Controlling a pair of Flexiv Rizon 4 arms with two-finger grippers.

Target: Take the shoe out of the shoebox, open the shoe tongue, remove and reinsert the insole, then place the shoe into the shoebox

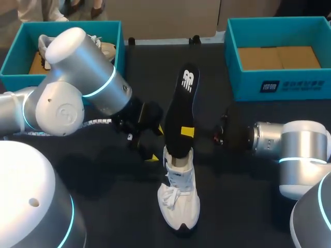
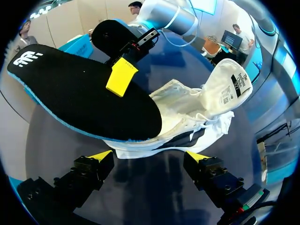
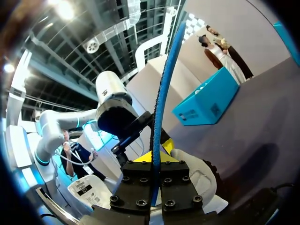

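A white shoe (image 1: 179, 202) lies on the dark table, toe toward the front edge, its tongue (image 2: 229, 86) pulled open. A black insole (image 1: 182, 111) sticks up out of its collar, tilted toward the back. My right gripper (image 1: 186, 132) is shut on the insole's middle; the insole (image 3: 161, 103) runs edge-on between its fingers (image 3: 140, 158). My left gripper (image 1: 156, 143) is open just left of the shoe's heel, touching nothing. In the left wrist view the shoe (image 2: 187, 119) and insole (image 2: 84, 98) lie ahead of its spread yellow fingertips (image 2: 101, 155).
A teal shoebox (image 1: 13, 57) at the back left holds another light shoe (image 1: 106, 49). A second teal shoebox (image 1: 289, 85) at the back right shows only its brown cardboard floor. My left arm's big elbow (image 1: 67, 82) hangs over the table's left part.
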